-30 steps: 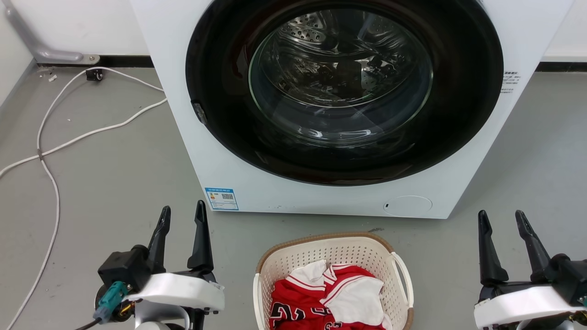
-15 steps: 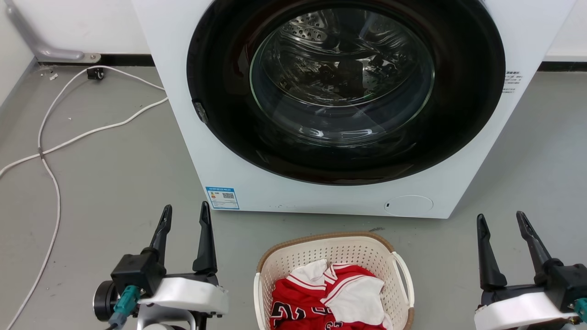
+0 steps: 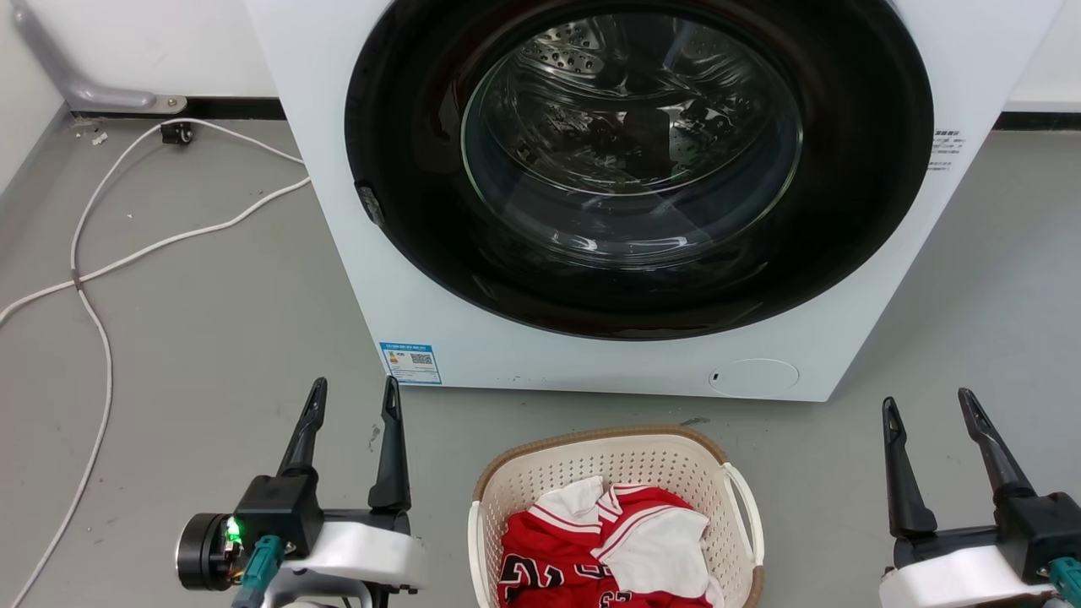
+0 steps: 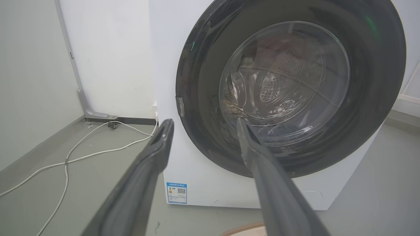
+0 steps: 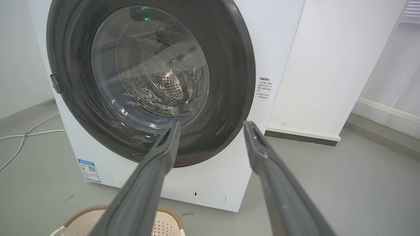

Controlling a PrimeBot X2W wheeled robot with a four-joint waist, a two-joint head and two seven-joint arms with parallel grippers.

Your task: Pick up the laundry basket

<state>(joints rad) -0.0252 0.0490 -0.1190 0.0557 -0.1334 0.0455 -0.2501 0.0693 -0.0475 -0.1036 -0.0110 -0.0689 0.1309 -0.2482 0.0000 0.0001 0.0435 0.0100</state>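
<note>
Left of the laundry basket (image 3: pixel 625 463) and clear of its near handle, the left gripper (image 3: pixel 355 382) hovers with its two dark fingers spread and nothing between them. The basket stands on the grey floor (image 3: pixel 211 338) just in front of the washing machine (image 3: pixel 405 287), with a red and white garment (image 3: pixel 574 553) inside. Right of the basket and farther from it, the right gripper (image 3: pixel 926 397) also holds its fingers parted and empty, pointing toward the machine.

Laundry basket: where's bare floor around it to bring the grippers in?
Bare floor lies between the laundry basket and the left gripper, and a wider strip between it and the right gripper. Tight: the gap to the washing machine behind. White cable lies far left.
</note>
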